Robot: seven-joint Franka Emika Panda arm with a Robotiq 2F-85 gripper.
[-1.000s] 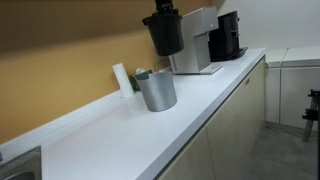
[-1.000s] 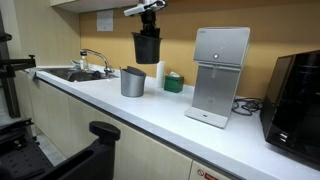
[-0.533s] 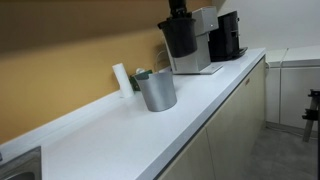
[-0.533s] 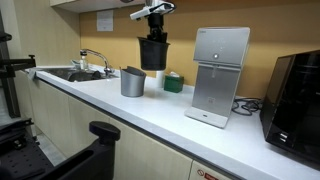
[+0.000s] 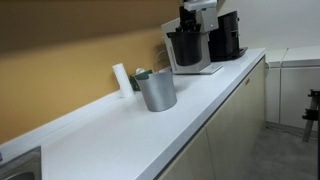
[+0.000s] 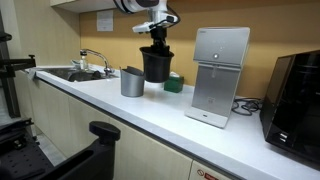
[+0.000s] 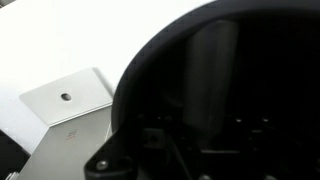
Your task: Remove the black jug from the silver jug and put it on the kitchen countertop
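Observation:
The black jug (image 5: 184, 47) (image 6: 155, 64) hangs from my gripper (image 5: 189, 22) (image 6: 157, 36), which is shut on its rim and holds it well above the white kitchen countertop (image 5: 150, 125) (image 6: 150, 112). It is to the side of the silver jug (image 5: 156, 89) (image 6: 132, 81), which stands upright on the countertop, apart from it. In the wrist view the black jug's dark inside (image 7: 220, 100) fills most of the frame and hides the fingertips.
A white box-shaped appliance (image 5: 205, 40) (image 6: 218, 75) stands close beside the black jug; its base plate shows in the wrist view (image 7: 65, 98). A black coffee machine (image 5: 228, 35) (image 6: 296, 95), a green container (image 6: 174, 82), a white bottle (image 5: 121, 78) and a sink (image 6: 75, 73) are also there.
My gripper has carried the black jug away from the silver jug, towards the white appliance, and lowered it partway to the countertop.

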